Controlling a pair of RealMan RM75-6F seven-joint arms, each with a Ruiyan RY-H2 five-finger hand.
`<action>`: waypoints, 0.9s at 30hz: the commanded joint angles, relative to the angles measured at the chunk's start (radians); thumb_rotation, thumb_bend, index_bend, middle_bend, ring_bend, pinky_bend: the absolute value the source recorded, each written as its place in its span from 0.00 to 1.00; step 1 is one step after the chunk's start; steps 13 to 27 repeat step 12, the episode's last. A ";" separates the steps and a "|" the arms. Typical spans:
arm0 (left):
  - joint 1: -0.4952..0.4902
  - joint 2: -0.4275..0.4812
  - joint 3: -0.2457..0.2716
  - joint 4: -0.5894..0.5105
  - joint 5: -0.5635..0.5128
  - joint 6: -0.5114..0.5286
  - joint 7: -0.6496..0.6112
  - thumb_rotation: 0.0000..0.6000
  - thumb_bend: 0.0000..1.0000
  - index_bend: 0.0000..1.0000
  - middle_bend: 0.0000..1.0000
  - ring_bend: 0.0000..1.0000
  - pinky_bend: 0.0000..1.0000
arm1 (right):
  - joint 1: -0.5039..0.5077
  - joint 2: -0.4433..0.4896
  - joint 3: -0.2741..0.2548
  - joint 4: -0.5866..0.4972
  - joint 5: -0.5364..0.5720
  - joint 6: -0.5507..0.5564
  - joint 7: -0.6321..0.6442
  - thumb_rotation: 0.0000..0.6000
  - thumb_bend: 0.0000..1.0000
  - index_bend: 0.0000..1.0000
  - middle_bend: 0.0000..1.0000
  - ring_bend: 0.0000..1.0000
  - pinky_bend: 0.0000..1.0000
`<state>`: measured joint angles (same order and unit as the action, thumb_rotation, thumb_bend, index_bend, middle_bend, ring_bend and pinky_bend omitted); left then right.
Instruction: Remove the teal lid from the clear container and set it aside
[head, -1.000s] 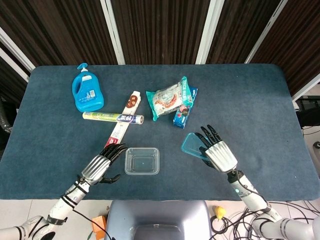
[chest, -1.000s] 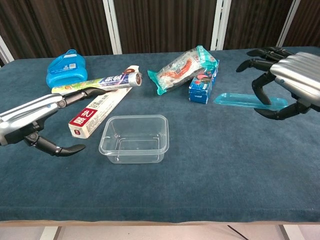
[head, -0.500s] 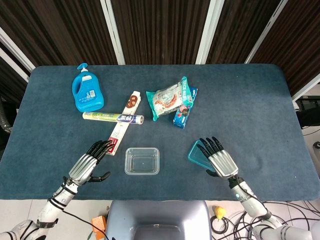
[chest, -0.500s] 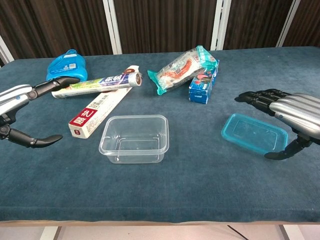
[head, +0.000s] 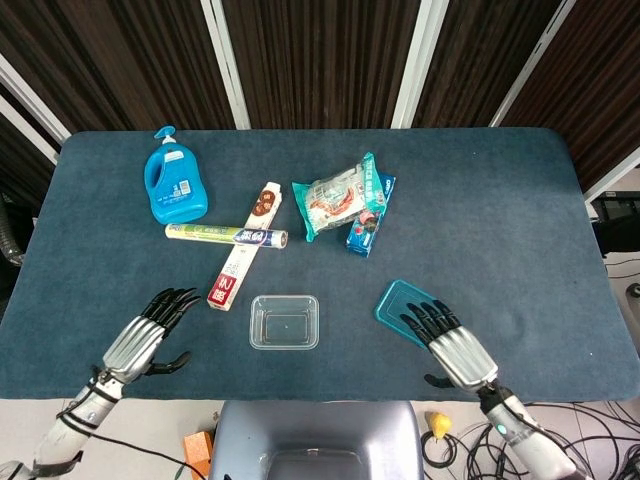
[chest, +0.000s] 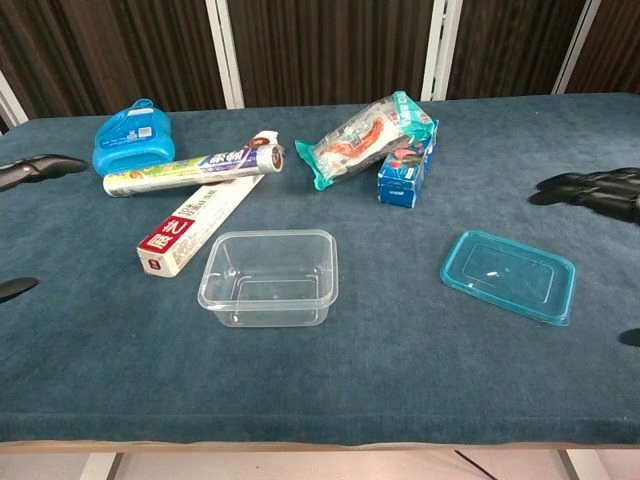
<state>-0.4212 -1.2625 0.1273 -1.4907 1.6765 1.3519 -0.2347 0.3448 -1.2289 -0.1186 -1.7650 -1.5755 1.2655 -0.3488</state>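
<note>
The task stands at its closing step: the teal lid (chest: 508, 275) lies flat on the table (head: 500, 190), off to the right of the clear container (chest: 268, 277) and well apart from it, and the container stands open and uncovered near the front edge. Judged from this layout, the removal and the set-aside are complete; what remains calls only for clearing both arms away from the work area without brushing the lid or the container. The right hand (head: 455, 343) holds nothing, its fingers spread, with the fingertips (head: 422, 315) over the lid in the head view; whether they touch it cannot be told. The left hand (head: 143, 335) is likewise empty with fingers spread, left of the container and apart from it. Compared with the frames a second earlier, the lid was then tilted under the right hand and is now released and flat; both hands have moved outward, so the chest view now shows only their fingertips at the frame edges. The container has not moved.
</note>
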 joint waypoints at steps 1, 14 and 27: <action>0.128 0.121 0.090 -0.117 -0.012 0.074 0.202 1.00 0.33 0.00 0.00 0.00 0.00 | -0.220 0.104 -0.076 -0.076 -0.030 0.284 -0.051 1.00 0.03 0.00 0.00 0.00 0.00; 0.272 0.102 0.091 -0.028 0.082 0.290 0.158 1.00 0.36 0.00 0.00 0.00 0.00 | -0.313 0.069 -0.031 0.002 -0.028 0.368 -0.008 1.00 0.03 0.00 0.00 0.00 0.00; 0.272 0.102 0.091 -0.028 0.082 0.290 0.158 1.00 0.36 0.00 0.00 0.00 0.00 | -0.313 0.069 -0.031 0.002 -0.028 0.368 -0.008 1.00 0.03 0.00 0.00 0.00 0.00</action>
